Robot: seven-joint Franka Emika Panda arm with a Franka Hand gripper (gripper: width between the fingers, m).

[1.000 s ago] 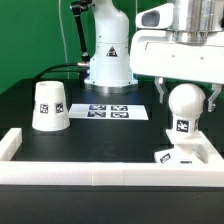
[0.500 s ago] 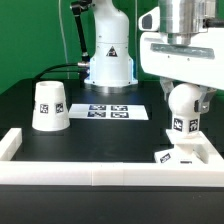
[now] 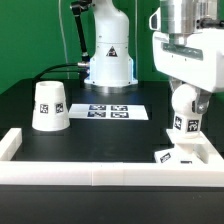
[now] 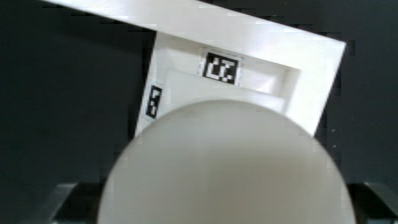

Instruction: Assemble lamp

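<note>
White plastic makes up all three lamp parts on the black table (image 3: 90, 135); the ball-shaped bulb (image 3: 185, 105) stands upright on the flat square base (image 3: 186, 154), in the corner of the white border rails (image 3: 100, 172) at the exterior view's right; the gripper (image 3: 189, 93) sits low over the bulb with a finger on each side of the ball; it looks clamped on the bulb, though the touch itself is hard to see; in the wrist view the round bulb (image 4: 222, 165) fills the near part, with the tagged base (image 4: 240, 75) beyond it; the cone shade (image 3: 49, 105) stands well apart at the exterior view's left; the marker board (image 3: 112, 112) lies flat between them.
</note>
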